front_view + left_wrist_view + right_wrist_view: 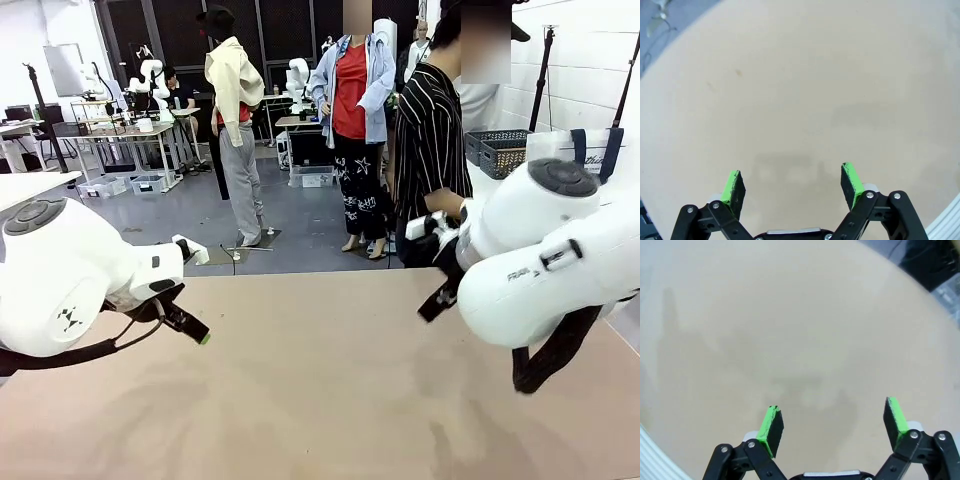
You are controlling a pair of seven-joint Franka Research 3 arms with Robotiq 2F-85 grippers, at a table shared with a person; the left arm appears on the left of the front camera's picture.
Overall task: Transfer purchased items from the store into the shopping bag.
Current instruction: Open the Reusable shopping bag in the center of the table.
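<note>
The store, a dark grey lattice basket (497, 152), stands at the far right, off the tan table (320, 400). Beside it is the shopping bag (588, 150), white with navy strap handles. The purchased items are out of view. A person in a striped shirt (430, 140) stands at the far edge, next to the basket. My left gripper (795, 182) hangs open over bare tabletop with nothing between its green pads; it hovers low at the left (190, 325) in the front view. My right gripper (832, 422) is open and empty too, above the table's right side (436, 302).
The bulky white right arm (560, 260) blocks much of the right side and part of the bag. Grey floor (300, 220) lies beyond the table's far edge, with other people and work tables farther back.
</note>
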